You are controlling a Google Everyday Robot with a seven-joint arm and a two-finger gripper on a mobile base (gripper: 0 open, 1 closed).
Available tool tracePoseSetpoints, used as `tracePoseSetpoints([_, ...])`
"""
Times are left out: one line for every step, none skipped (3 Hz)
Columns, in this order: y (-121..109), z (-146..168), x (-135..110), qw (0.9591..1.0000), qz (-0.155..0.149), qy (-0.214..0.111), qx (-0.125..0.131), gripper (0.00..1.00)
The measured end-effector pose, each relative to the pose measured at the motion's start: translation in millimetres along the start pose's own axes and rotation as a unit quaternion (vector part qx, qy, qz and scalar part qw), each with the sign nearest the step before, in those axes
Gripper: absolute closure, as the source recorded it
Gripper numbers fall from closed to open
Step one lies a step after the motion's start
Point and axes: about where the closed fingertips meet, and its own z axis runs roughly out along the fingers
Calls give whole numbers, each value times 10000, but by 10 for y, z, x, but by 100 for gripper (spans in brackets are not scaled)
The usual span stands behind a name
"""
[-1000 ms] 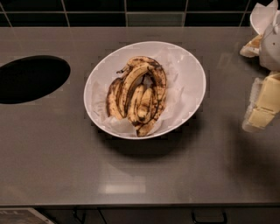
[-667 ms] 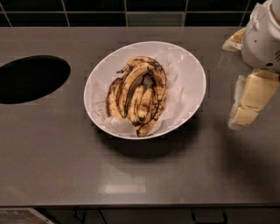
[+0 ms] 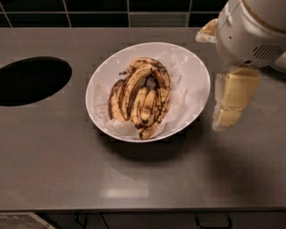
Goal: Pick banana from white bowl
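The white bowl point(image 3: 196, 67) stands in the middle of the grey counter, lined with crumpled white paper. A bunch of brown-spotted yellow bananas point(image 3: 140, 96) lies in it, left of centre. My gripper point(image 3: 220, 67) hangs over the counter just off the bowl's right rim, above counter height. Its cream fingers point(image 3: 232, 96) stand apart with nothing between them. One finger points down beside the rim, and the other shows at the rim's upper right. The white wrist housing point(image 3: 254, 31) fills the top right corner.
A dark round hole point(image 3: 29, 80) is cut into the counter point(image 3: 134, 179) at the left. Dark tiles point(image 3: 111, 13) run along the back wall. The counter's front edge, with drawer handles point(image 3: 212, 221) below, runs along the bottom.
My arm and gripper have moved left from the right edge of the view toward the bowl's right rim. The bowl and bananas have not moved.
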Motion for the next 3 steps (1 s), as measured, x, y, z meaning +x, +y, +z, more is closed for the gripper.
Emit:
tracePoseSetpoints([-43,12,-139,9997,-188,-127,53,0])
tracePoseSetpoints([-130,180,-434,9976,-597,-342,-103,0])
tracePoseSetpoints([-201,417,-650,9942,-890,-518,-312,0])
